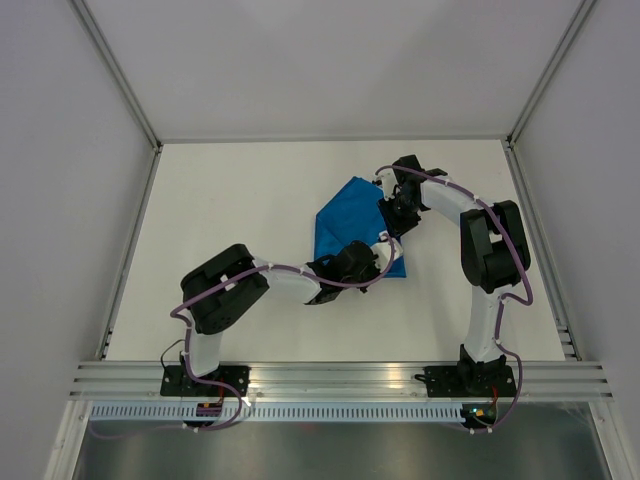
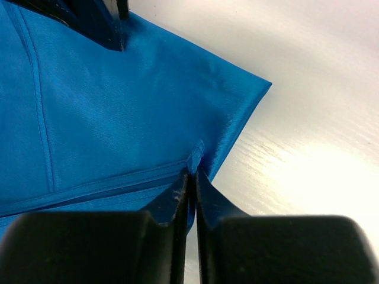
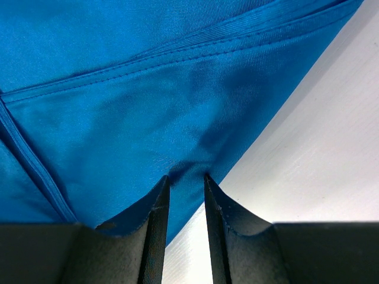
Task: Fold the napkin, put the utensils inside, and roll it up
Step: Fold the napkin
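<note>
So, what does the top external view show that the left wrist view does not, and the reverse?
Only the top view shows both arms whole, the right pincer at the far side of the napkin, and most of the napkin's folded outline on the table. Only the left wrist view shows the left pincer shut on a hemmed corner, and the stitched hems. Both show the blue napkin, the white table and the left pincer at the napkin's edge.

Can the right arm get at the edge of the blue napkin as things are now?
Probably yes: the right hand already sits at the napkin edge, cloth between its narrowly parted fingers, nothing blocking it.
</note>
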Available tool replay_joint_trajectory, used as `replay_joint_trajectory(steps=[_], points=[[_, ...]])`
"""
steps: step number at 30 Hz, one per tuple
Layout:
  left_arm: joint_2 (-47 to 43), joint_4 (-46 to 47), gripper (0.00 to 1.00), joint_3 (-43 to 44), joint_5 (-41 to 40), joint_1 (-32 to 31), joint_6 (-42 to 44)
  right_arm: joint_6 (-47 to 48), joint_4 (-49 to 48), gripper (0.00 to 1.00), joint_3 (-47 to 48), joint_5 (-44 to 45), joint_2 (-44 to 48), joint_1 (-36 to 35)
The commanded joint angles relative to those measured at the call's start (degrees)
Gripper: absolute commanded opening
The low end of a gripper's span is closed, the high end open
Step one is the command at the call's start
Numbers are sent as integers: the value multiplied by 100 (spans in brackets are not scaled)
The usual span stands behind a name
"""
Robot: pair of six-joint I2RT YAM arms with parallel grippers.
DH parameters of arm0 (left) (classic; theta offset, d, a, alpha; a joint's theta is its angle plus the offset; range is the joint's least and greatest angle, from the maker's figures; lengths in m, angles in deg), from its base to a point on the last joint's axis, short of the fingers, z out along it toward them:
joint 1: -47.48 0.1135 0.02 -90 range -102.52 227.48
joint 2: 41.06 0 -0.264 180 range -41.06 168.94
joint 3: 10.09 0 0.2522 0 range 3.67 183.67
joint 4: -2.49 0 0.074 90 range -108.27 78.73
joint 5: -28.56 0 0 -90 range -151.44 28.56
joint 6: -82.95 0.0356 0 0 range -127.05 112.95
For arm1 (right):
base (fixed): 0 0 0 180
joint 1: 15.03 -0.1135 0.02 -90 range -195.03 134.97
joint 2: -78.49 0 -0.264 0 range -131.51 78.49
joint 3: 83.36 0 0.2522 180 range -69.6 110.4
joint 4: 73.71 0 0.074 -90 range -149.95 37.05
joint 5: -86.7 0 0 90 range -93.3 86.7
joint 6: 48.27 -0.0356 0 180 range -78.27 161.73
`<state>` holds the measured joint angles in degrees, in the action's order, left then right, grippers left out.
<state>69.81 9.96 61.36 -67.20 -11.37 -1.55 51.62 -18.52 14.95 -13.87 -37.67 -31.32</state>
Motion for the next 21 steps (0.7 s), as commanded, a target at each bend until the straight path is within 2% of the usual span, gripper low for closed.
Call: replay_joint_trajectory(steps=[1, 7, 13, 21], points=[[58, 30, 14, 234, 172, -39, 92, -40, 111, 36, 17, 152, 111, -23], [154, -49, 30, 339, 49, -39, 100, -31, 120, 36, 26, 152, 102, -23], [102, -32, 41, 418, 22, -30, 118, -22, 120, 36, 26, 152, 102, -23], [-127, 21, 46, 454, 312, -30, 136, -5, 146, 36, 79, 186, 207, -23]])
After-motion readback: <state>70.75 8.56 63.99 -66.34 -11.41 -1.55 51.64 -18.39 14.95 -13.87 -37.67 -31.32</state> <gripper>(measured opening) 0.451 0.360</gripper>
